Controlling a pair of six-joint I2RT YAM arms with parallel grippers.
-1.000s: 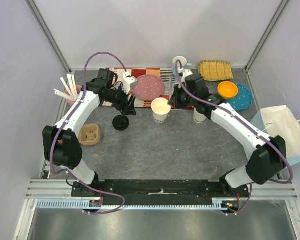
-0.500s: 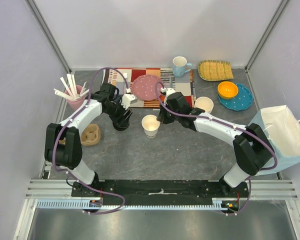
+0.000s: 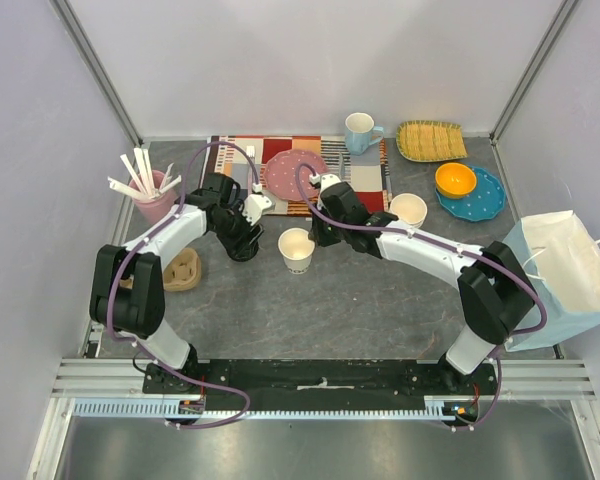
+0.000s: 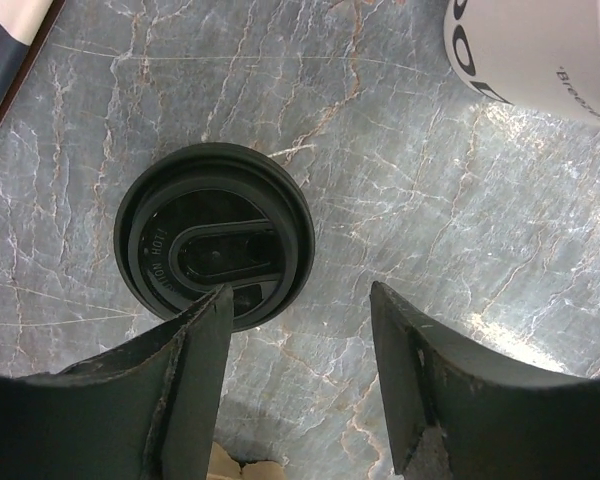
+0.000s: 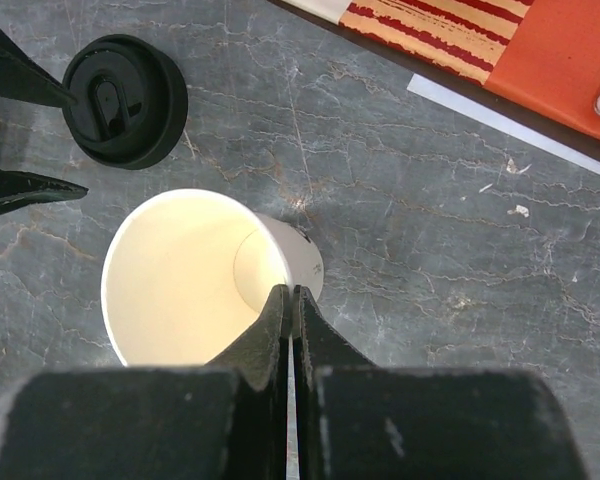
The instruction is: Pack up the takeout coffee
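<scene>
The cream paper cup (image 3: 296, 250) is upright and lidless on the grey table, just right of the round black lid (image 3: 242, 245). My right gripper (image 3: 314, 238) is shut on the cup's rim, one finger inside and one outside, as the right wrist view shows (image 5: 292, 296) with the cup (image 5: 180, 280) below it. My left gripper (image 3: 242, 232) hangs open over the lid. In the left wrist view the left gripper (image 4: 300, 295) has its left fingertip over the near edge of the lid (image 4: 215, 235) and its right fingertip over bare table. The lid lies flat, untouched.
A second lidless paper cup (image 3: 408, 209) stands behind the right arm. A cardboard cup carrier (image 3: 180, 268) sits left of the lid. A patterned mat with a pink plate (image 3: 295, 173), a blue mug (image 3: 359, 131), an orange bowl (image 3: 455, 180) and a paper bag (image 3: 570, 275) stand around.
My right gripper has carried the cup from the mat's edge towards the near left, beside the lid. My left gripper has come down over the lid.
</scene>
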